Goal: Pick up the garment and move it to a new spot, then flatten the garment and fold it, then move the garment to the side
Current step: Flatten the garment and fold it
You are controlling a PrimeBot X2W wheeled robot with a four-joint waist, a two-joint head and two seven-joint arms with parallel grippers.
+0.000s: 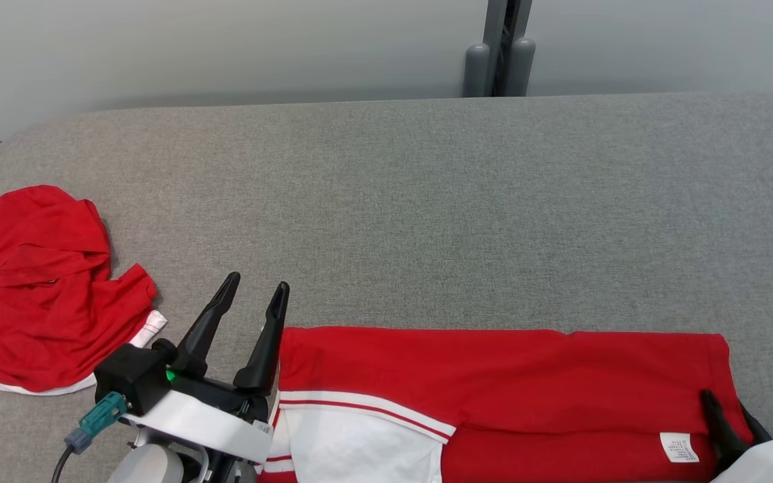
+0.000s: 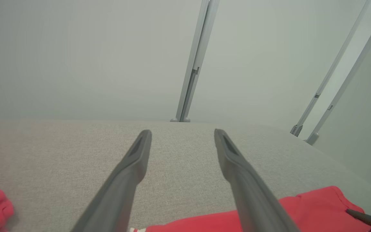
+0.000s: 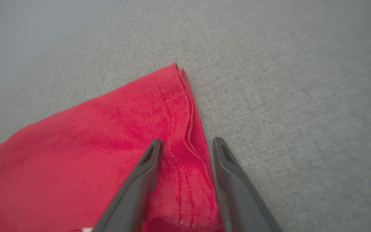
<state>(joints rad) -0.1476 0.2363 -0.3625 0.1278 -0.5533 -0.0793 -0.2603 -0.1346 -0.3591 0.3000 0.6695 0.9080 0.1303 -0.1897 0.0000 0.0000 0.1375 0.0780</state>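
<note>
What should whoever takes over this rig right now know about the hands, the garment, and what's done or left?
Left hand: open, holding nothing, above the table beside the left end of the red and white garment.
Right hand: open, fingers straddling that garment's right hem, not gripping.
Done: garment laid flat along the near edge, apparently folded once lengthwise.
Left: finish folding, then move it aside.
A crumpled red garment lies far left.
</note>
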